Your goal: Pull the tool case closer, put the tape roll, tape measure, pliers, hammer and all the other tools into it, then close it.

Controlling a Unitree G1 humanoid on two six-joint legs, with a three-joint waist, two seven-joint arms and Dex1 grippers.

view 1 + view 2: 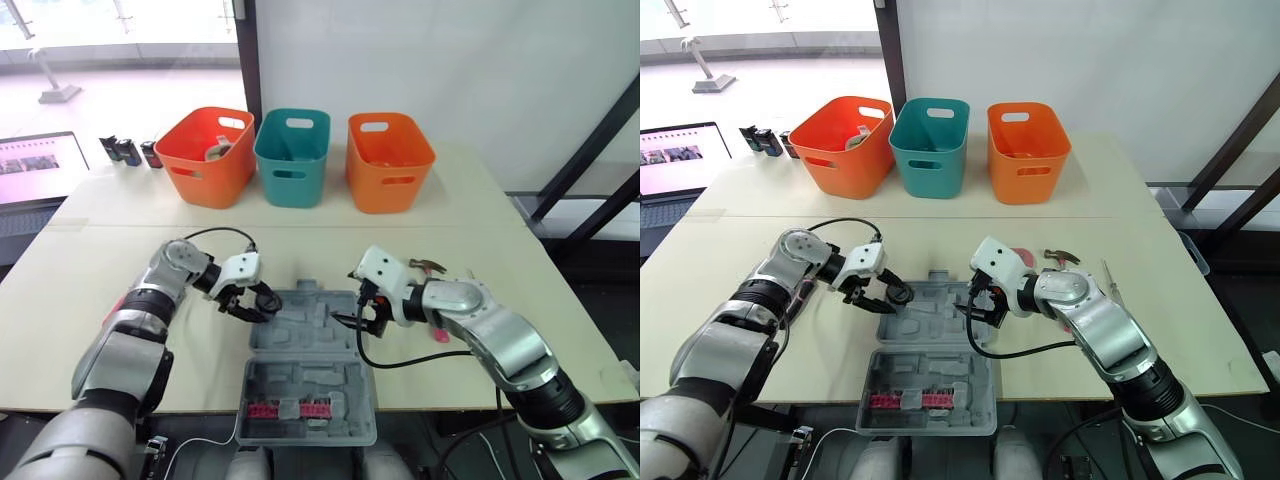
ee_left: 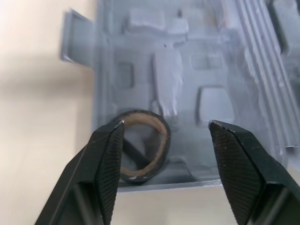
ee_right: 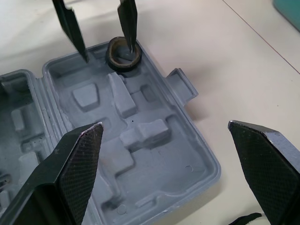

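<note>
Left gripper (image 2: 166,125) fingers (image 2: 110,159) stand apart, empty, one tip over the tape roll (image 3: 123,66) leaning in a corner pocket of the open tool case (image 1: 310,340). The right gripper (image 3: 165,125), equally spread, hovers over the same half. Risk: a fingertip snagging the tilted roll could flip it over the rim.

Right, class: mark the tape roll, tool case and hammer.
tape roll (image 3: 123,67), right wrist view, on the ring's outer wall
tool case (image 1: 310,325), left eye view, on the far half's bare tray
hammer (image 1: 1062,257), right eye view, on its head
</note>
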